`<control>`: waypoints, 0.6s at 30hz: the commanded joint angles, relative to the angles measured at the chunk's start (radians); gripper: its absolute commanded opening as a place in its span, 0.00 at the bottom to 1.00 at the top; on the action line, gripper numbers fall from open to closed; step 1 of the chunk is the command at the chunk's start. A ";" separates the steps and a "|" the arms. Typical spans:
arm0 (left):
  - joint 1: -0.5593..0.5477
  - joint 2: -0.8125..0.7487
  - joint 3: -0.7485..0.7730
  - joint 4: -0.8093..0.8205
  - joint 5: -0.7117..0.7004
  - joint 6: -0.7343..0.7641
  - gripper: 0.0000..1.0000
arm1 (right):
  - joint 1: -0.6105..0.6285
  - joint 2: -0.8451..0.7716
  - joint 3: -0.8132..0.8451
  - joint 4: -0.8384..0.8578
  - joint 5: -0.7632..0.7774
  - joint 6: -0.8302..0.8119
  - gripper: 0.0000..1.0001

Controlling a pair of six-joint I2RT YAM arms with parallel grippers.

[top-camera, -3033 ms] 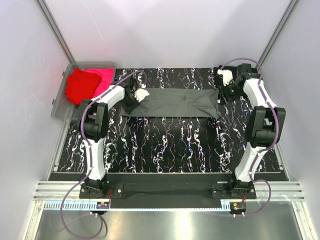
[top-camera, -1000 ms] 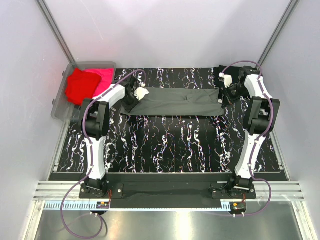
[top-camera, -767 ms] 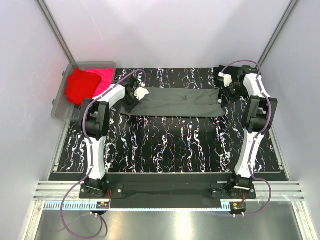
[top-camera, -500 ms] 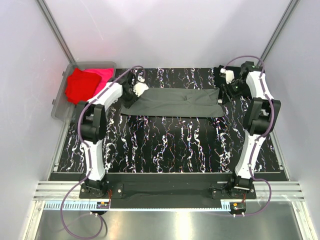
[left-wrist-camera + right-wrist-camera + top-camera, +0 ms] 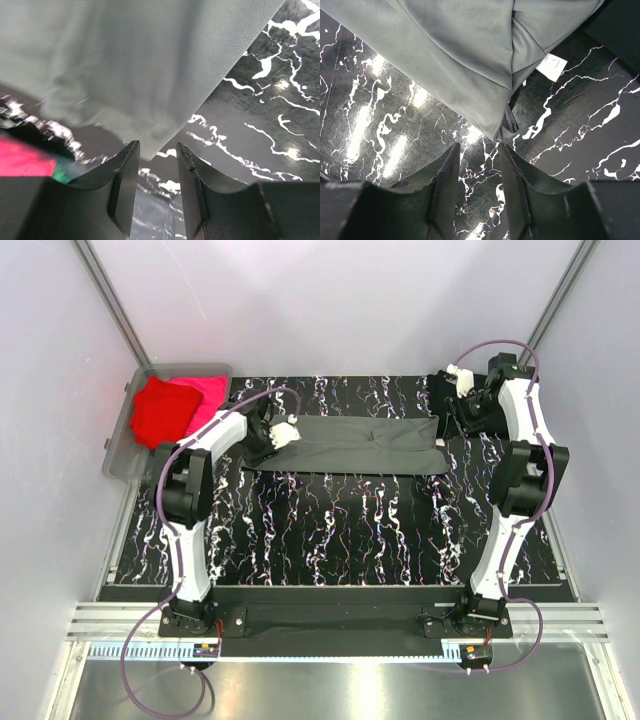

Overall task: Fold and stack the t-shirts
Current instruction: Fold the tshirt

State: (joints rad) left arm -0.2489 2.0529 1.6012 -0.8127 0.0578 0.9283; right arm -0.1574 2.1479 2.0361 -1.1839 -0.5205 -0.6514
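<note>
Both arms rise from the near edge of the black, white-veined table (image 5: pixel 330 530) and reach to its far half. There 1 dark grey t-shirt (image 5: pixel 360 445) lies flat, folded into a long band running left to right.

The left gripper (image 5: pixel 157 147) hangs over the band's left end. Its 2 jaws stand narrowly apart with nothing between them, and a cloth corner lies just beyond the tips.

The right gripper (image 5: pixel 479 146) hangs over the right end with a similar narrow gap, also empty. A folded corner sits just past its tips, and a small white label (image 5: pixel 553 67) pokes out of the fold.

At the far left, on the table's corner, a clear bin (image 5: pixel 118 455) holds a red t-shirt (image 5: pixel 160 410) with a pink t-shirt (image 5: pixel 207 400) touching its right side. A black cloth (image 5: pixel 443 390) lies in the far right corner, partly hidden by the right arm.
</note>
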 commanded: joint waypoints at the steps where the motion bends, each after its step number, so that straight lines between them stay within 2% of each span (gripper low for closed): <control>1: -0.001 0.024 0.042 0.003 -0.003 0.061 0.41 | -0.001 -0.072 0.000 -0.016 -0.033 0.021 0.45; 10: -0.006 0.105 0.074 -0.003 -0.033 0.104 0.41 | 0.001 -0.138 -0.077 -0.008 -0.044 0.044 0.45; 13: -0.009 0.125 0.065 -0.011 -0.055 0.118 0.16 | 0.010 -0.154 -0.088 -0.008 -0.032 0.044 0.45; 14: -0.010 0.125 0.060 -0.022 -0.055 0.124 0.04 | 0.013 -0.160 -0.089 -0.008 -0.030 0.044 0.45; 15: -0.013 0.119 0.048 -0.029 -0.055 0.126 0.00 | 0.016 -0.163 -0.091 -0.008 -0.023 0.039 0.45; 18: -0.026 0.069 0.019 -0.115 -0.030 0.129 0.00 | 0.033 -0.172 -0.103 -0.003 -0.013 0.036 0.45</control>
State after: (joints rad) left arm -0.2638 2.1555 1.6424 -0.8307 0.0151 1.0370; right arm -0.1459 2.0411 1.9415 -1.1870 -0.5385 -0.6216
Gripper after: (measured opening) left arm 0.012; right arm 0.452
